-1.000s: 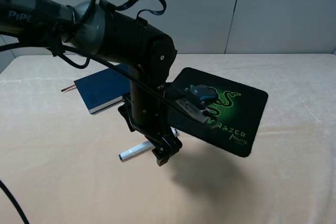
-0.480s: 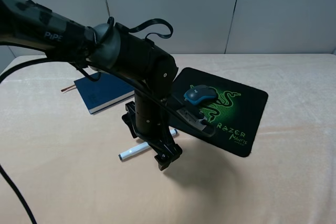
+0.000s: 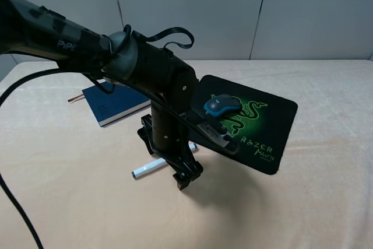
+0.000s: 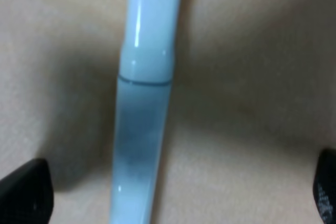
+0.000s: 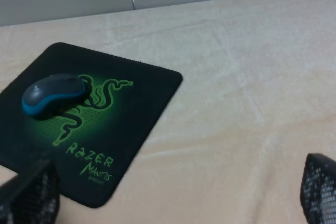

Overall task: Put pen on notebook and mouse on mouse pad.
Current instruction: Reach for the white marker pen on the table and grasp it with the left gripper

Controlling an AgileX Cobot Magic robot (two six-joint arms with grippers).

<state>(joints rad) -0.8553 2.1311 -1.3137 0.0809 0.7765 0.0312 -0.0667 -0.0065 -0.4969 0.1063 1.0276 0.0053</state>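
A: Left gripper [image 4: 176,190] was wide open over the pen [image 4: 144,77] on the table [image 3: 70,190], nothing held; mouse [image 3: 221,106] sat on the mouse pad [image 3: 274,121].
B: I'd have centred on the barrel, dropped lower, closed squarely; notebook [image 3: 111,103] lay nearby.

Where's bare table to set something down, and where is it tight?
Bare table right of the mouse pad and along the near edge in front of it. Also left of the pen, in front of the notebook. Tight: between notebook and pad, where the left gripper hangs open over the pen. The mouse sits on the pad.
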